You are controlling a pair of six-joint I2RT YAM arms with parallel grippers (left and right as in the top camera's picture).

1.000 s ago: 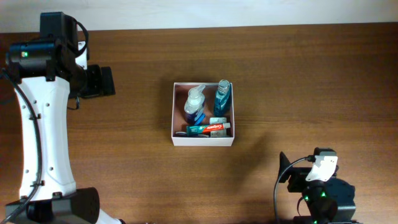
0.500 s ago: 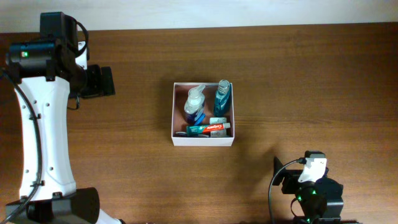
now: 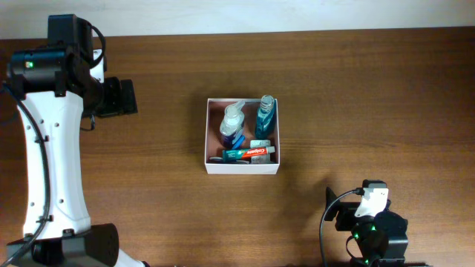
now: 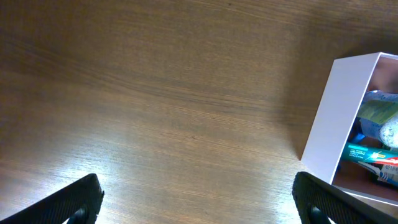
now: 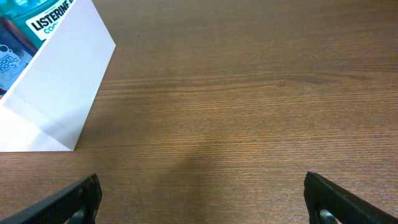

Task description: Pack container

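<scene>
The container [image 3: 243, 168] is a square white-walled box at the table's middle. It holds a clear pump bottle [image 3: 232, 122], a teal mouthwash bottle [image 3: 265, 117] and a toothpaste tube [image 3: 249, 153]. The box also shows in the left wrist view [image 4: 339, 118] and in the right wrist view [image 5: 59, 93]. My left gripper [image 3: 119, 97] is open and empty, far left of the box; only its fingertips show in the left wrist view [image 4: 199, 202]. My right gripper [image 3: 338, 211] is open and empty near the front edge, right of the box; its fingertips show in the right wrist view [image 5: 202, 199].
The brown wooden table [image 3: 356, 96] bears nothing else. The white left arm [image 3: 48, 163] stretches along the left side. The right arm's base [image 3: 378, 237] sits at the front right.
The right arm has drawn back toward the front edge, slightly left. The left arm and the box have not moved.
</scene>
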